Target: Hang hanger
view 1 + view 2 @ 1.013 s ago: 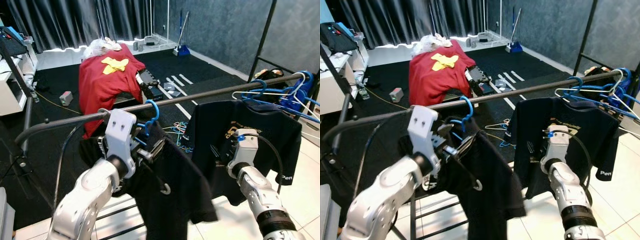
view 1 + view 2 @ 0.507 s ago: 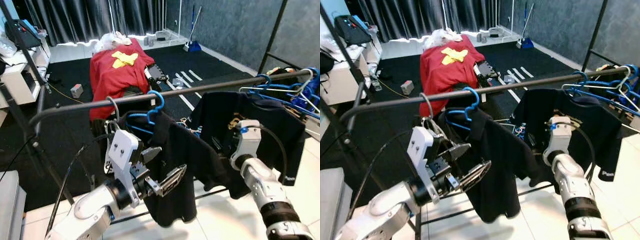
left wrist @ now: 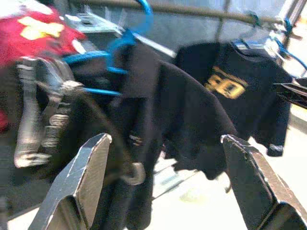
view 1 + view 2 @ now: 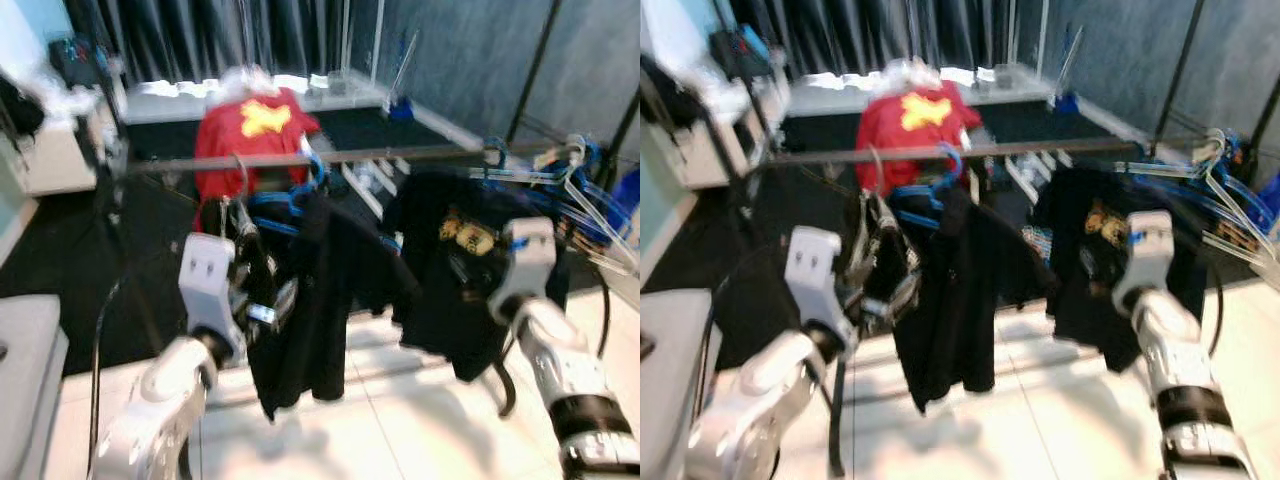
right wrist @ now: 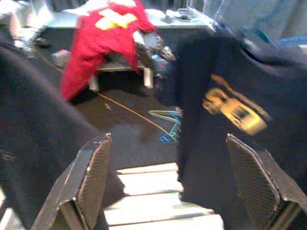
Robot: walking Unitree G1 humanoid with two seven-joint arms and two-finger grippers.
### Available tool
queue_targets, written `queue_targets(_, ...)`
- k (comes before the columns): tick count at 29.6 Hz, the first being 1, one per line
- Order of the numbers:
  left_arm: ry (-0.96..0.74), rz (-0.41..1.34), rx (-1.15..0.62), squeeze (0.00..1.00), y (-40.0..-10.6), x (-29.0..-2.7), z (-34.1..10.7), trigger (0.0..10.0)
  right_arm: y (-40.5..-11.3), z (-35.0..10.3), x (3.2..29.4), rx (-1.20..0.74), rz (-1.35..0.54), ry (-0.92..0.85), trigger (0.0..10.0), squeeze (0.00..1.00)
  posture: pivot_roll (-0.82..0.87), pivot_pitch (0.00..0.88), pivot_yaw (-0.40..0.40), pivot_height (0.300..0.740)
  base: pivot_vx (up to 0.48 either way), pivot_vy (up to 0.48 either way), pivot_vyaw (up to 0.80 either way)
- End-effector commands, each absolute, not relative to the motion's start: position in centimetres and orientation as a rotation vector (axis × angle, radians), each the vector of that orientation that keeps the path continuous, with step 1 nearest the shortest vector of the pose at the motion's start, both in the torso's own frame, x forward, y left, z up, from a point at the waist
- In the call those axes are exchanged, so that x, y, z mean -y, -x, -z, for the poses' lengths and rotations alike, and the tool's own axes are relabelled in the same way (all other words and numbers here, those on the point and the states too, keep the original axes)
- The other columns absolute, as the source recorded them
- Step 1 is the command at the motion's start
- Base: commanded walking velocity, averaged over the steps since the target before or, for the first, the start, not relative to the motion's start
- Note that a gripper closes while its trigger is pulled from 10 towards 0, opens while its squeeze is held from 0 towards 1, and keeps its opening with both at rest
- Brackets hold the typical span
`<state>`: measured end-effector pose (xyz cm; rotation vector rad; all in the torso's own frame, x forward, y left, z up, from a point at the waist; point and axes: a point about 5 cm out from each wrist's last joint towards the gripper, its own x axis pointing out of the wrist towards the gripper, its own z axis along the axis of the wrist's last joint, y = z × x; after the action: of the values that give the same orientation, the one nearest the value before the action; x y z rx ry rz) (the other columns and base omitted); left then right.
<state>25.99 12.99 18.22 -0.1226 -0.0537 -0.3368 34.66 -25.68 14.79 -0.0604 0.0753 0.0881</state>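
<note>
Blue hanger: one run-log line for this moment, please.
blue hanger: on rail, carrying black shirt | left gripper: open, empty | right gripper: open, empty

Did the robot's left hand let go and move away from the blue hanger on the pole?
Yes. The left gripper was up at the blue hanger beside the rail; now it is open, lower and back, with the hanger hooked on the rail.

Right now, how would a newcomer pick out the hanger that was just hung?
Find the dark rail running across the room. Near its left end a black shirt hangs on a blue hanger. Unlike the bare blue hangers bunched at the right end, it carries clothing.
</note>
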Motion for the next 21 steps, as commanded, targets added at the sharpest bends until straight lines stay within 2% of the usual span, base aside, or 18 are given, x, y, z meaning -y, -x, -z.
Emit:
queue_targets(1, 0.129, 0.327, 0.046, 0.00, -26.3, -13.0, -18.0, 10.0, -35.0, -15.5, 25.3, -0.050, -0.108, 0.079, 10.0, 0.00, -0.16, 0.000, -0.030, 0.740, 0.247, -0.409, 0.77)
queue_targets(8, 0.151, 0.343, 0.054, 0.00, -26.8, -12.6, -18.0, 10.0, -35.2, -16.5, 26.0, -0.025, -0.095, 0.091, 10.0, 0.00, -0.17, 0.000, -0.026, 0.740, 0.247, -0.409, 0.77)
queue_targets(21, 0.168, 0.287, 0.043, 0.00, -27.8, -13.9, -16.9, 10.0, -35.5, -19.8, 27.6, 0.043, -0.079, 0.176, 10.0, 0.00, -0.18, 0.000, -0.026, 0.740, 0.251, -0.405, 0.00)
